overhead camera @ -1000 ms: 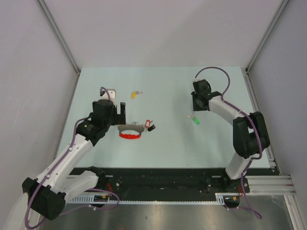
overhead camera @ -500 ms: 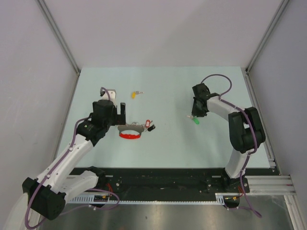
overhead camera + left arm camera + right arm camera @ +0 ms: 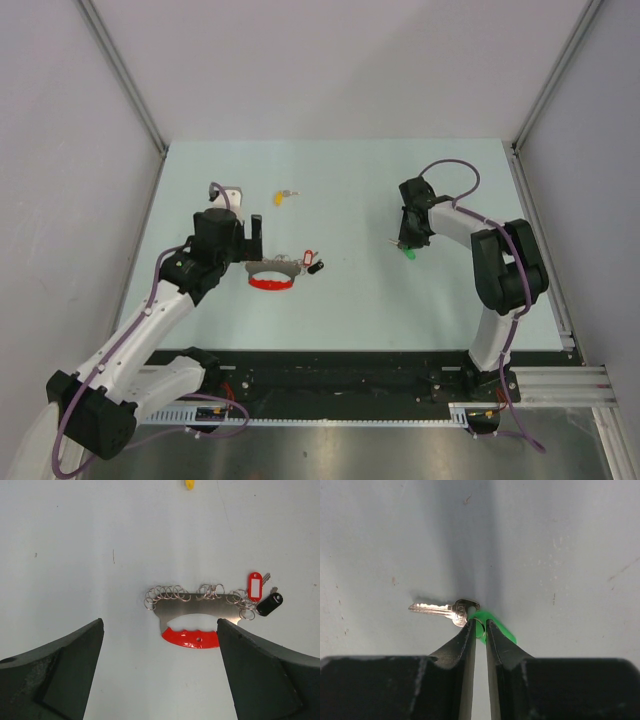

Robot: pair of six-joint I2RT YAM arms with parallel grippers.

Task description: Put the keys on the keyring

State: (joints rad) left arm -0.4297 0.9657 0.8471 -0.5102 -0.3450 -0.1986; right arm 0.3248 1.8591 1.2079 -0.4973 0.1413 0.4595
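Note:
The green key (image 3: 501, 631) lies on the table at the right, silver blade pointing left in the right wrist view. My right gripper (image 3: 480, 626) is down on it, jaws pinched on its green head and small ring; from above the green key (image 3: 409, 254) shows just below the right gripper (image 3: 407, 242). The yellow key (image 3: 279, 197) lies just right of centre in the left wrist view, its tip at the top edge (image 3: 189, 484). The keyring (image 3: 195, 611), grey metal with wire loops and a red band, lies flat ahead of my open left gripper (image 3: 160, 625), which hovers above the keyring (image 3: 272, 278).
A red tag (image 3: 254, 586) and a black tag (image 3: 269, 604) hang off the keyring's right end. Grey walls enclose the table on three sides.
The right gripper has come down and towards the green key and its jaws have narrowed onto it. The left arm and keyring have not moved.

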